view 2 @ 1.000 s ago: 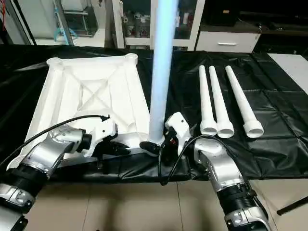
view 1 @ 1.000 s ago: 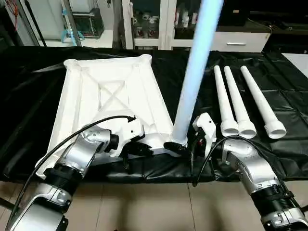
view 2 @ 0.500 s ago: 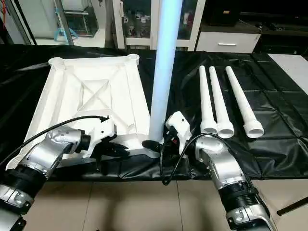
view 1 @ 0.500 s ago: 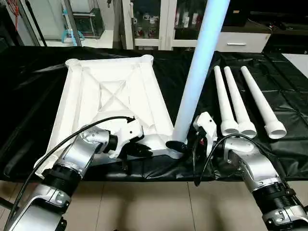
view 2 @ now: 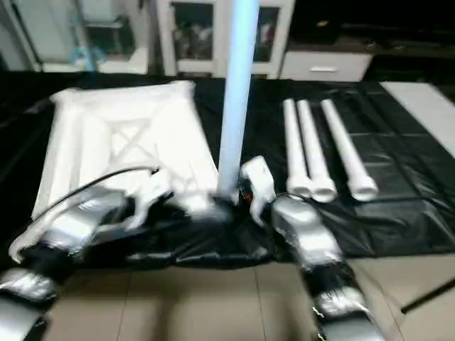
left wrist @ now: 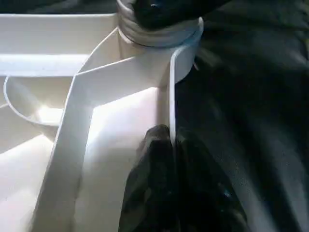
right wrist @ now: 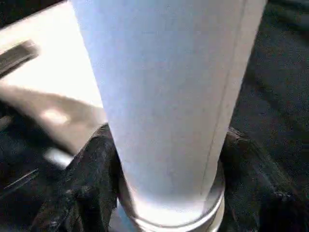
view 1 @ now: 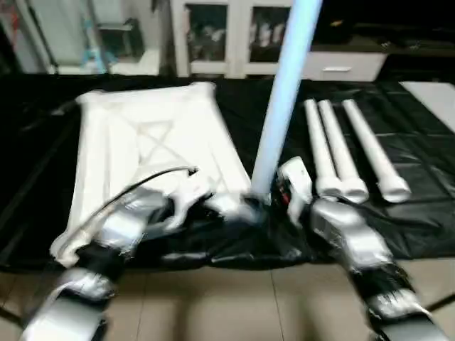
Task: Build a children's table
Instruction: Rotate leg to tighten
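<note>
Tabletop turned slightly; leg (view 1: pixel 284 92) stands upright in tabletop (view 1: pixel 149 142).

forearms: shiny silver metal on both, kinda rounded and chunky, left forearm (view 1: pixel 121 227) and right forearm (view 1: pixel 348 238)
wrists: white plastic housings, right one (view 1: pixel 295 186) has a bit of red on it
cable: thin black cable (view 1: pixel 135 188) looping over my left arm
fingers: (left wrist: pixel 166 193) plain black, sort of matte and rubbery
elbows: darker black bands further back

The upright leg (view 1: pixel 284 92) still leans slightly right.
</note>
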